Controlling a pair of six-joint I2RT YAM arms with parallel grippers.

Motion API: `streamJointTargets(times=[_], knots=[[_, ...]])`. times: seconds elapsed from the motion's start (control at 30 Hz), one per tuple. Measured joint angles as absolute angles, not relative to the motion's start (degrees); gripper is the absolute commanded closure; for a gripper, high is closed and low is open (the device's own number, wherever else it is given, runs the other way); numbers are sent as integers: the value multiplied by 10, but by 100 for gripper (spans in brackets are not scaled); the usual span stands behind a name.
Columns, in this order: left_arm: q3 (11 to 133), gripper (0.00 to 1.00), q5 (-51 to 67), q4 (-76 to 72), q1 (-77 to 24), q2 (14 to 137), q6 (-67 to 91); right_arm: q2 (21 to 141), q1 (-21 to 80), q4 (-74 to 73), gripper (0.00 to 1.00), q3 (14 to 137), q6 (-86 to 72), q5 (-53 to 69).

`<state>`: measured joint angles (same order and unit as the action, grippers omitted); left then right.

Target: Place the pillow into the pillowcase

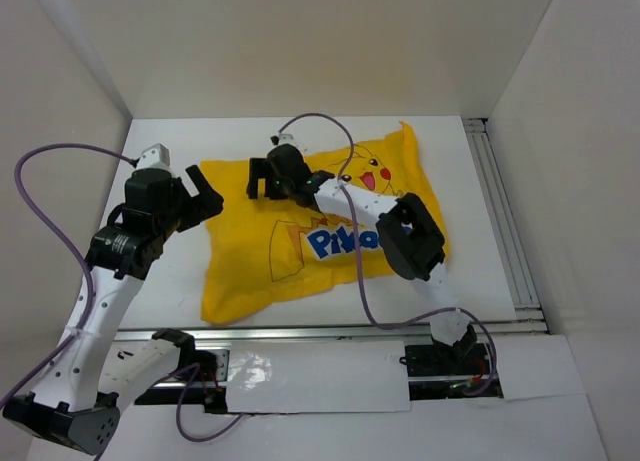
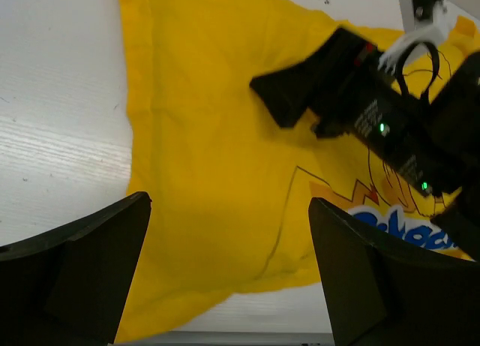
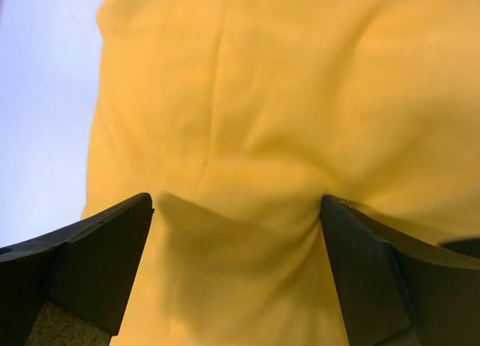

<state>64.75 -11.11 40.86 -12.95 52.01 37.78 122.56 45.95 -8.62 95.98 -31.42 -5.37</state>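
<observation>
The pillowcase (image 1: 240, 266) is spread on the table (image 1: 460, 171), filling the centre of the top view. The right gripper (image 1: 262, 184) is set over its upper left part, with the arm laid across it toward the lower right. The left gripper (image 1: 203, 194) is held at the pillowcase's left edge.

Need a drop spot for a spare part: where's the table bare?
Far strip between back wall and pillowcase; right strip up to the rail. Crowded: left gripper at its left edge, right gripper above it.
</observation>
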Motion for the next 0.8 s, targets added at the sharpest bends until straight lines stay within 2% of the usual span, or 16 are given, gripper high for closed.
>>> streamJointTargets(times=[0.13, 0.3, 0.47, 0.6, 0.7, 0.8], knots=[[654, 0, -113, 421, -130, 519, 380, 1300, 418, -68, 0, 1075, -316, -33], [654, 0, -123, 438, -130, 519, 381, 1270, 376, -83, 0, 1080, -269, -23], [654, 0, -128, 446, -130, 518, 393, 1083, 309, -97, 0, 923, -257, -18], [644, 0, -120, 432, -130, 516, 395, 936, 203, -114, 0, 806, -258, -22], [620, 0, -112, 415, -130, 518, 395, 891, 128, -135, 0, 747, -259, -17], [609, 0, -106, 411, -130, 541, 394, 882, 95, -157, 0, 673, -259, 25]])
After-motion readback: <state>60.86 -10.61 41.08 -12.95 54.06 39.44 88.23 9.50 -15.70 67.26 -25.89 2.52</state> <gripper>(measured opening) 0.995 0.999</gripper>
